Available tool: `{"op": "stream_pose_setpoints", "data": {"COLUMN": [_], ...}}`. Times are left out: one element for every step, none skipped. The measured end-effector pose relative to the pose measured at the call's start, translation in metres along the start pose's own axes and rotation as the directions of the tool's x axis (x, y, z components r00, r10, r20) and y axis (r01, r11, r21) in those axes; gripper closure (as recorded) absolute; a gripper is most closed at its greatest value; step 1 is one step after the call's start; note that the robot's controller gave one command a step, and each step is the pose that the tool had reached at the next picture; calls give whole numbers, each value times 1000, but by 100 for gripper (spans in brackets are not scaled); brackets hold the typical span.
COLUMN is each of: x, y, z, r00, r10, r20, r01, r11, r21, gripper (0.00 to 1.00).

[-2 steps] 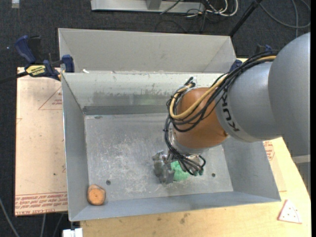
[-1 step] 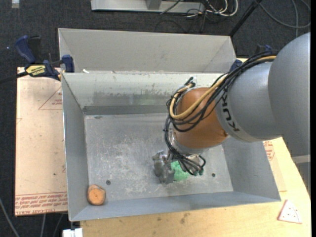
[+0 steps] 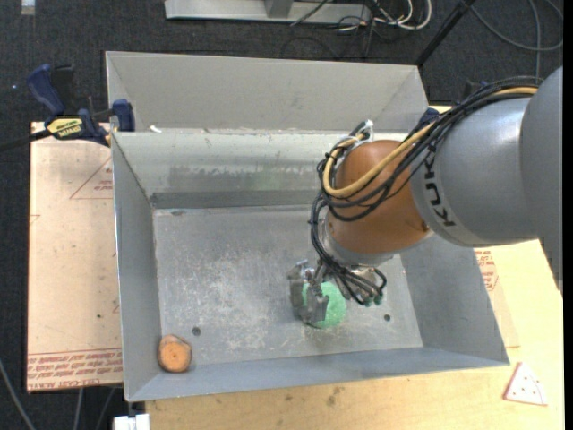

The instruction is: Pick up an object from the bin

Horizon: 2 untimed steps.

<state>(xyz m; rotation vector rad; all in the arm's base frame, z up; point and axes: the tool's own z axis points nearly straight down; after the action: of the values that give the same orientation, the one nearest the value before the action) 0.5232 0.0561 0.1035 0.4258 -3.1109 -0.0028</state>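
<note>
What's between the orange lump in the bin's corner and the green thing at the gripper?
Nothing; the camera view shows bare bin floor from the orange lump to the green thing.

You see the gripper (image 3: 312,301) low in the grey bin (image 3: 224,258), right of centre near the view's lower wall, right against 1 green rounded lump (image 3: 335,310). 1 orange round piece (image 3: 175,354) lies well apart, in the lower-left corner
</note>
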Motion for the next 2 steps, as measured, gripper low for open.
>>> {"op": "stream_pose_setpoints", "data": {"x": [-1,-1], "y": [-25,-25], "z": [-22,-22], "r00": [1000,1000], "r10": [18,18], "r20": [4,4], "r01": [-18,-18], "r11": [1000,1000], "r21": [1,1], "gripper": [0,0]}}
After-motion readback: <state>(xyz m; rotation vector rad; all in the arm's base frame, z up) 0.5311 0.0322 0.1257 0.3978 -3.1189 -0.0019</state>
